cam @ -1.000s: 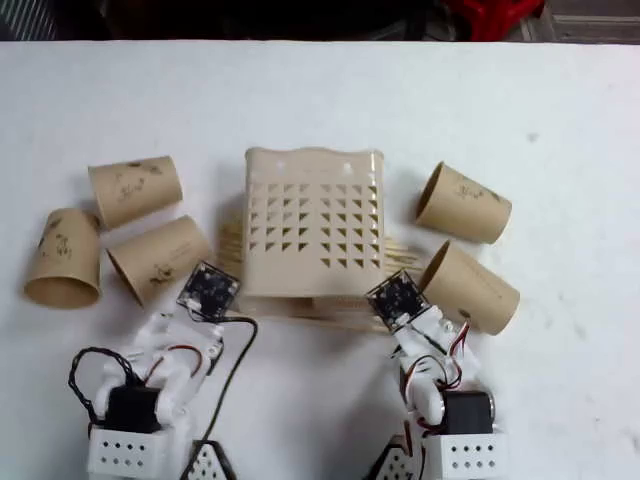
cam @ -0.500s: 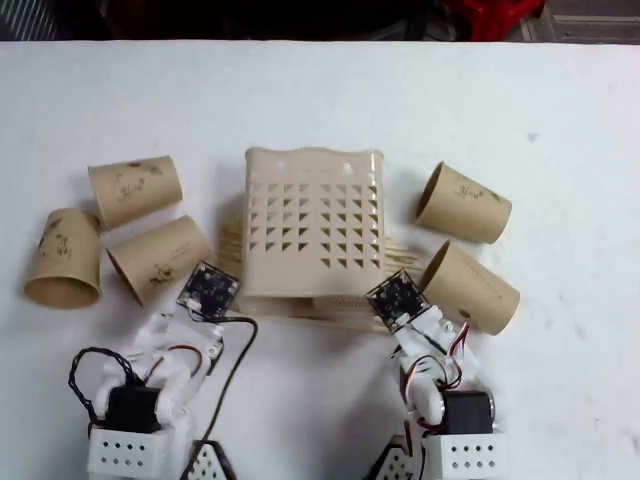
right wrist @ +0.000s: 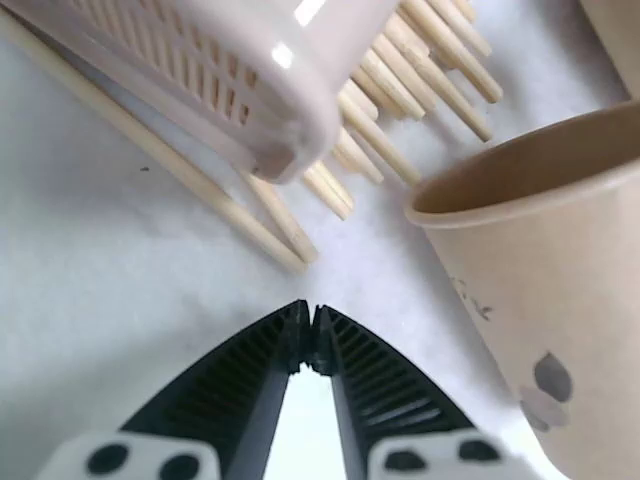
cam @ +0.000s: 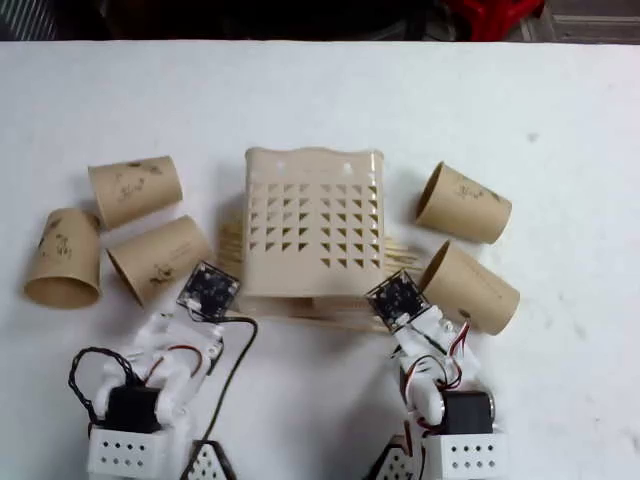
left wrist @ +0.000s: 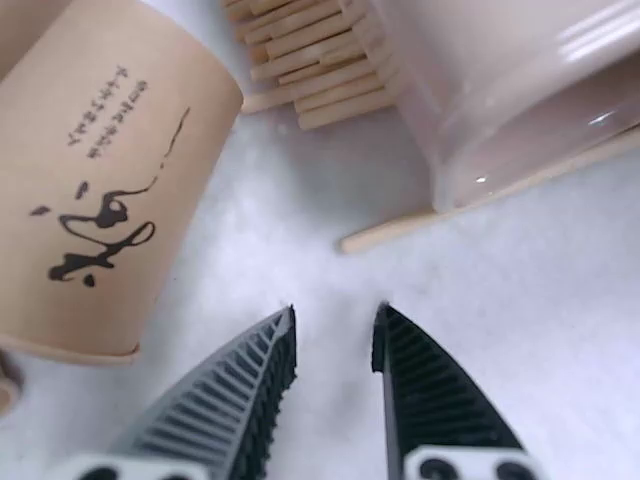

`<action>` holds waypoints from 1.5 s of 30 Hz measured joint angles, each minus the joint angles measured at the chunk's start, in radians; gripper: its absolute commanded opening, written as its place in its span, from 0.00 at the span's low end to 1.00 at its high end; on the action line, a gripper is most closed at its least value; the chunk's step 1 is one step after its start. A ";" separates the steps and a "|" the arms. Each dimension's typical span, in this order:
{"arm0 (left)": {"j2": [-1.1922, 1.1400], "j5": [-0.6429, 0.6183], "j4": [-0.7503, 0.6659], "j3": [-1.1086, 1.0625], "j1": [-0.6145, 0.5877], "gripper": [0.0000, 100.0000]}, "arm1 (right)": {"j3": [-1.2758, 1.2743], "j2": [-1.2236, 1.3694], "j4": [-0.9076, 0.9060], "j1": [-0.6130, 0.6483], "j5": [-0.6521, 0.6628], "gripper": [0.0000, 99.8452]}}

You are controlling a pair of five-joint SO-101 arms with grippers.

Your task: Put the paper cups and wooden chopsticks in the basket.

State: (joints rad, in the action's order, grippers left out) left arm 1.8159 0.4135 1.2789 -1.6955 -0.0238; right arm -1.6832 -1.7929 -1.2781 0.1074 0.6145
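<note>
While the cream plastic basket with triangle holes is set in the middle of the white table, its holed side is turned up, so what is inside it cannot be seen. Long thin wooden chopsticks are spread flat under the basket. Their ends are seen poking out at its left, right and near sides, and how many there are cannot be told.

Five brown paper cups are laid on their sides on the table. Three are placed towards the left edge: the far-left cup, the back-left cup and the near-left cup, which is just beside the basket. Two are placed to the right of the basket: the back-right cup and the near-right cup. The near-right cup's open mouth is turned towards the chopstick ends, and just a bit of its inside is seen. That cup is cut off in the right wrist view.

The left claw is held low over the table between the near-left cup and the basket. Its jaws are parted a little and nothing is gripped. The right claw is held near the near-right cup, with its tips pressed together and nothing between them.
</note>
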 measured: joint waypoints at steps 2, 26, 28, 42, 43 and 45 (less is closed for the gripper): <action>0.000 0.000 0.000 0.000 0.000 0.14 | 0.000 0.000 0.000 0.000 0.000 0.02; 0.000 0.000 0.000 0.000 0.000 0.14 | 0.000 0.000 0.000 0.138 0.000 0.02; 0.000 0.000 0.000 0.000 0.000 0.14 | 0.000 0.000 0.029 0.150 0.000 0.02; 0.000 0.000 0.000 0.000 0.000 0.14 | 0.161 0.000 0.235 0.083 0.000 0.02; 0.000 0.000 0.000 0.000 0.000 0.14 | 0.193 0.000 0.227 0.077 0.000 0.02; 0.000 0.000 0.000 0.000 0.000 0.14 | 0.264 0.000 0.181 0.075 0.000 0.02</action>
State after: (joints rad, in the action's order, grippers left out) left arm 1.8159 0.4135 1.2789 -1.6955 -0.0238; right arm -1.4193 -1.7929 -1.0971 0.1826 0.6145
